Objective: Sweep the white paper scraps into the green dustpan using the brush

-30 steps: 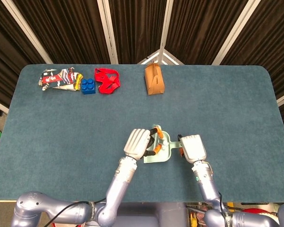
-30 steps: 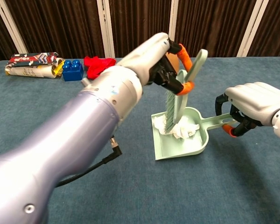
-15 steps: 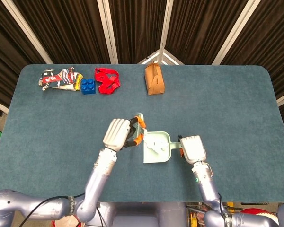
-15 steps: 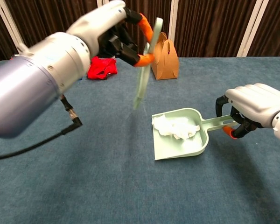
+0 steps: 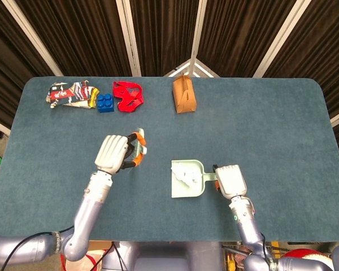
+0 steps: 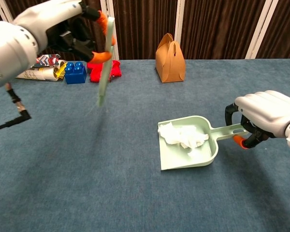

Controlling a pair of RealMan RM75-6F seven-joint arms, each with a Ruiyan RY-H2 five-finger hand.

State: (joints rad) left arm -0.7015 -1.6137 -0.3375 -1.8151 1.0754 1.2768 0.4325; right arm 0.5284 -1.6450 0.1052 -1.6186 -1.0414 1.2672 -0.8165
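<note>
Lower centre of the blue-green felt tabletop (image 5: 260, 113): pale green plastic dustpan (image 5: 186, 179) lies flat, crumpled white paper scraps (image 6: 183, 136) inside it against the back wall. Its handle points toward frame right, where the right hand (image 6: 263, 113) curls round it, fingers closed on the handle.

Left of centre, well apart from the dustpan: left hand (image 5: 114, 153) raised above the table, fingers wrapped round a pale green brush (image 6: 105, 60), held near upright with the tip pointing down, clear of the surface.

Upper left along the far edge: crumpled printed wrapper (image 5: 69, 94), blue toy building block (image 5: 105, 103), red fabric strap bundle (image 5: 127, 95), side by side. Upper centre: small brown paper gift bag (image 5: 183, 95), upright.
</note>
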